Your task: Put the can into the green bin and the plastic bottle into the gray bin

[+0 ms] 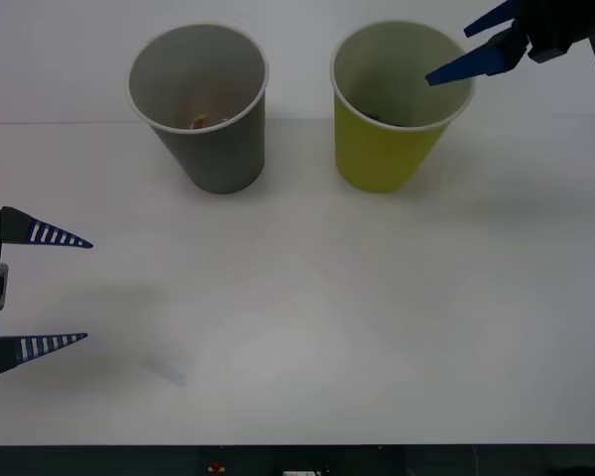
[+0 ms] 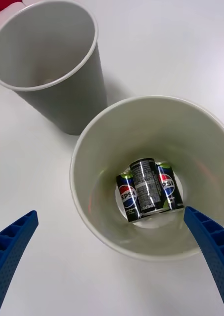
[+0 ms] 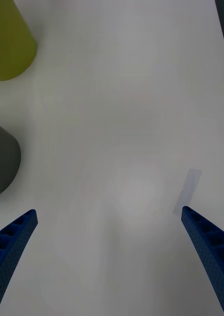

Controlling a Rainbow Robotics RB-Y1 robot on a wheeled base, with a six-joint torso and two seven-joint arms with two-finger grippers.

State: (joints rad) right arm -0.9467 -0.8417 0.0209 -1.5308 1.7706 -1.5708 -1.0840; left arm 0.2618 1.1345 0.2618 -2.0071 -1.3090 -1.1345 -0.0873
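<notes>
Three cans lie in the green bin; right gripper above its rim, jaws spread, empty. Risk: lowering could tip it.

White table — evenly lit, dark front edge.

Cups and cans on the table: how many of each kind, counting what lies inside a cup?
Green cups: 1, the green bin
Gray cups: 1, the gray bin
Cans: 3, lying at the bottom of the green bin
Total: 5
</notes>
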